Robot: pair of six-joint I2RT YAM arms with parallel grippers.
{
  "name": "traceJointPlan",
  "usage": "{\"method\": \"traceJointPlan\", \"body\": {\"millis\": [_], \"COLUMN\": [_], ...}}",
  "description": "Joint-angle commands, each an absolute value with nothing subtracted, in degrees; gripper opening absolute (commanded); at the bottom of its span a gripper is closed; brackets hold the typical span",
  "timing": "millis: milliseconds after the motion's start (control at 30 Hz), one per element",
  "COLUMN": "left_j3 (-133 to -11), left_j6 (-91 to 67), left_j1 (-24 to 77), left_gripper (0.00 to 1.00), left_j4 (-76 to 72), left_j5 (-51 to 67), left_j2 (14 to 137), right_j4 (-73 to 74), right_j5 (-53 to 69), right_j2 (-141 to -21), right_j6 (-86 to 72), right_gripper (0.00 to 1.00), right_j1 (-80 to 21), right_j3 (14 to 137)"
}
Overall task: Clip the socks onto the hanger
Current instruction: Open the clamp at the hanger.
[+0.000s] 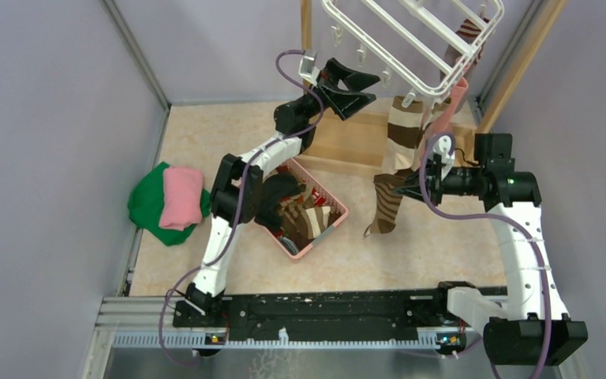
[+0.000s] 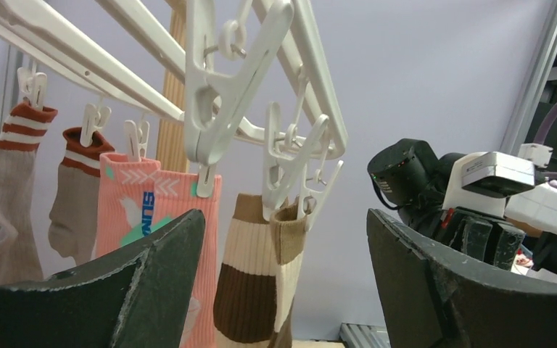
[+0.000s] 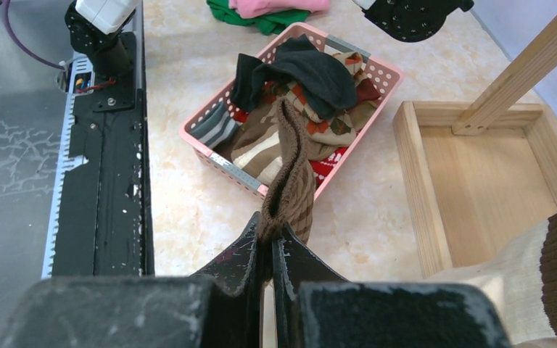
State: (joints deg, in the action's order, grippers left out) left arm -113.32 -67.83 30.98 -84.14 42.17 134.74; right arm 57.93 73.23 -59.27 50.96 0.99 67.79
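Observation:
The white hanger (image 1: 410,39) hangs at the top right, with clips (image 2: 217,94) dangling beneath it. A brown/cream striped sock (image 2: 254,290), a pink sock (image 2: 145,210) and two beige socks with red-striped cuffs (image 2: 14,188) are clipped to it. My left gripper (image 1: 355,87) is raised just under the clips, open and empty, with the clipped striped sock between its fingers (image 2: 152,275) in the wrist view. My right gripper (image 1: 414,183) is shut on a second brown striped sock (image 1: 387,201), which hangs from it above the table. The wrist view shows its edge (image 3: 290,181) pinched.
A pink basket (image 1: 327,229) with several more socks, a black one (image 3: 319,72) on top, stands mid-table. Folded green and pink cloths (image 1: 166,201) lie at the left. The wooden stand's base tray (image 3: 479,174) and posts (image 1: 521,63) are behind the hanger.

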Motion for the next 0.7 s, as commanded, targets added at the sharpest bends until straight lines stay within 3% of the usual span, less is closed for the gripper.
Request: {"method": "traceJointPlan", "body": {"millis": [0,200,667], "left_j3": [-117.6,-125.0,-128.4], "left_j6": [-66.8,-66.7,-62.9], "left_j1": [31.8,32.4,34.4], "left_gripper": [0.88,0.88,0.84], "left_j4": [-94.7,-91.5,-88.0], "left_j5": [42.7,42.9,42.2], "left_j2": [136.1,139.1,139.5], "right_j4": [58.1,58.6,59.3], "right_j5": [75.4,75.7,75.9], "right_j2": [-58.1,-58.0,-57.9], "right_j6": [52.9,53.5,54.3], "right_gripper": [0.00,0.00,0.00], "right_j1": [1.5,1.6,1.5], "right_j3": [68.0,68.1,68.2]}}
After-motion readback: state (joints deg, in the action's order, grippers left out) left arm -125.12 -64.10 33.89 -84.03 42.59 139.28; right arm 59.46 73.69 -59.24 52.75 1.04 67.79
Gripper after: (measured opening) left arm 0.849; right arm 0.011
